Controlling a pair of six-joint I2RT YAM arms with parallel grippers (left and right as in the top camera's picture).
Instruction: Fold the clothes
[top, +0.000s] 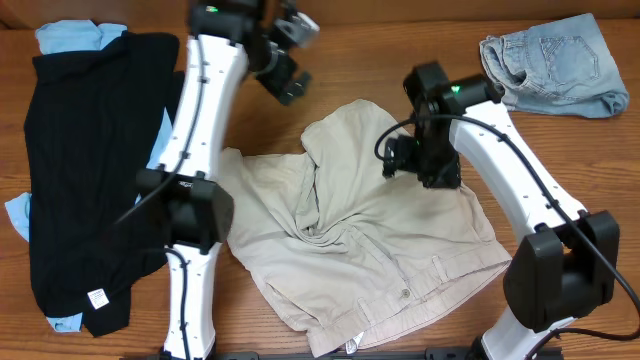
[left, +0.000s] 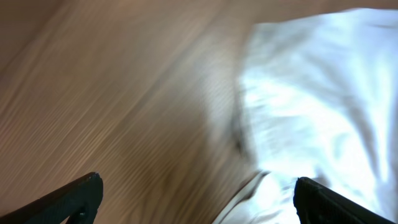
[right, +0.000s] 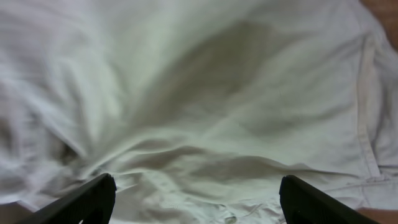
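One pair of beige shorts (top: 370, 250) lies crumpled in the middle of the wooden table (top: 400, 40). Its buttoned waistband (top: 440, 280) is towards the arm bases and one leg is bunched up at the far side, so it likely needs flattening before any fold. Over its middle-right the right gripper (right: 196, 202) hangs with jaws spread and nothing between them, pale cloth filling its view; I judge it is placed to come down on a wrinkle or an edge. Farther off, the left gripper (left: 199, 205) hovers by the shorts' far left edge, jaws likewise spread and empty, half over bare wood, probably lining up on the hem. To the left a black garment (top: 85, 180) rests on light-blue pieces (top: 70, 38), set aside; in the far right corner lies a denim piece (top: 555, 65)
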